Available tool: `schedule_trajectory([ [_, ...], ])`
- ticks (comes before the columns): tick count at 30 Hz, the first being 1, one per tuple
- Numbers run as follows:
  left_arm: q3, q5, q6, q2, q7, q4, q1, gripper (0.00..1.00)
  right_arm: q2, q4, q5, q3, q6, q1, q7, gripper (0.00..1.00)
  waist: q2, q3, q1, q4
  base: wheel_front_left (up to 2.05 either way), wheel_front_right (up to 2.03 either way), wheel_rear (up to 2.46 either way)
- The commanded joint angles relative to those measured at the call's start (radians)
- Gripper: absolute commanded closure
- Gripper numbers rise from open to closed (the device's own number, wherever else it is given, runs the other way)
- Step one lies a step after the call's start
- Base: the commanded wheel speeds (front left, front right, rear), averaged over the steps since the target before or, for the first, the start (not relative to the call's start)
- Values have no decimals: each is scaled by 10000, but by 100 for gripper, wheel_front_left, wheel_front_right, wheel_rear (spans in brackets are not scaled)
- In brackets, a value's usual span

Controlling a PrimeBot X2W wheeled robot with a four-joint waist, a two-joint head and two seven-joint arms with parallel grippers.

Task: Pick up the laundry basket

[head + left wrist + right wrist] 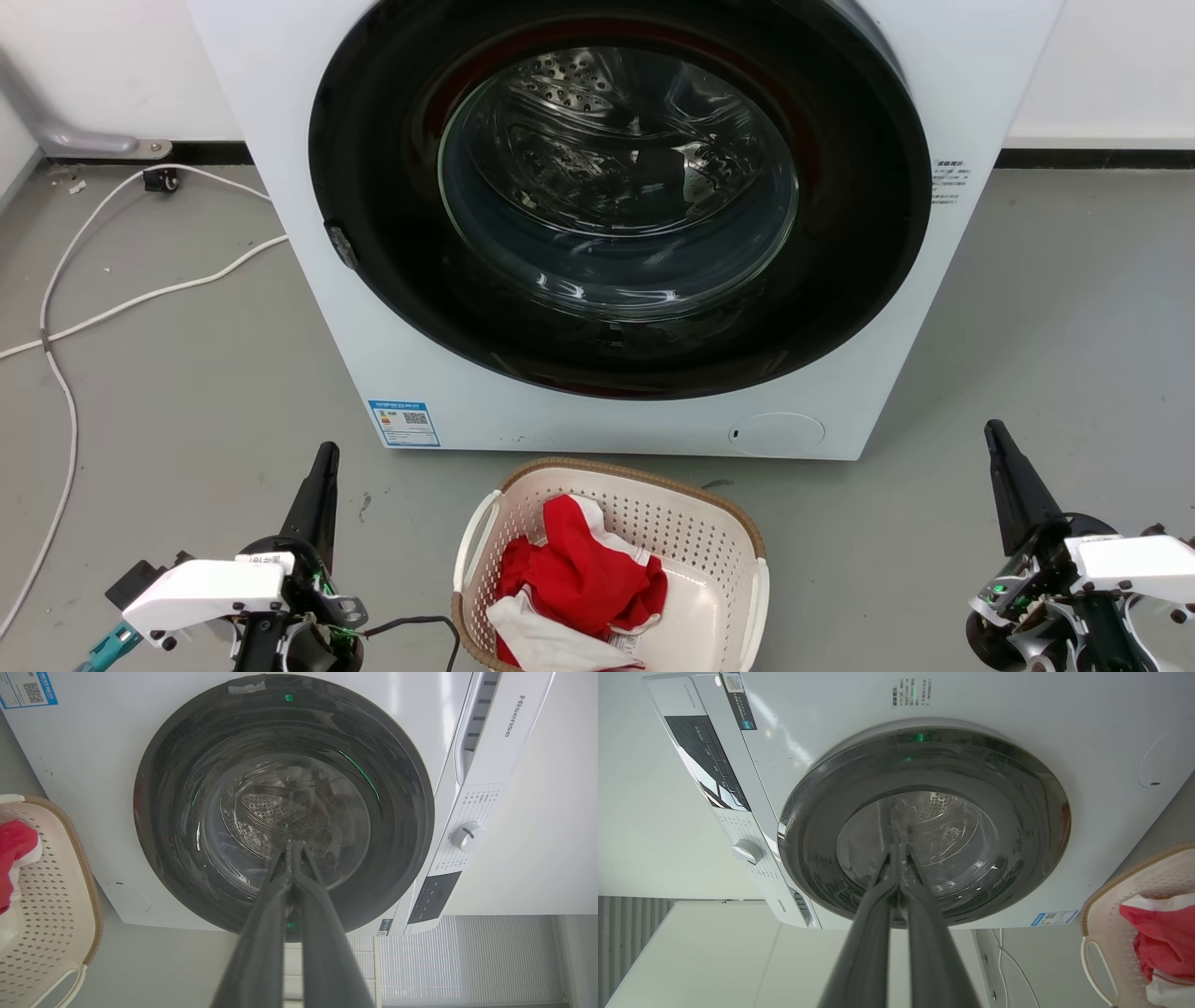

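As laid out across the head view, left to right —
left gripper [324, 462]: 7 o'clock, fingers pressed together, empty
laundry basket [644, 471]: 6 o'clock, on the floor [187, 401] just before the washer [467, 411], red-and-white clothes [579, 569] inside
right gripper [997, 439]: 5 o'clock, fingers together, empty

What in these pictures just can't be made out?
Laundry basket, head view: near end cut off by the bottom edge.
Its floor, head view: partly hidden under the red and white clothes.
Blue sticker on the washing machine, head view: print too small to read.
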Motion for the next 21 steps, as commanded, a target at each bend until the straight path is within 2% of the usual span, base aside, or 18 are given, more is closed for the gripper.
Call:
schedule_trajectory([
  [1, 25, -18, -43, -10, 19, -1, -88, 100, -1, 4, 40, -4, -3, -118, 12, 100, 0, 0, 0, 0, 0, 0, 0],
  [21, 24, -18, -43, -10, 19, -2, -88, 100, -1, 4, 40, -4, -3, -118, 11, 100, 0, 0, 0, 0, 0, 0, 0],
])
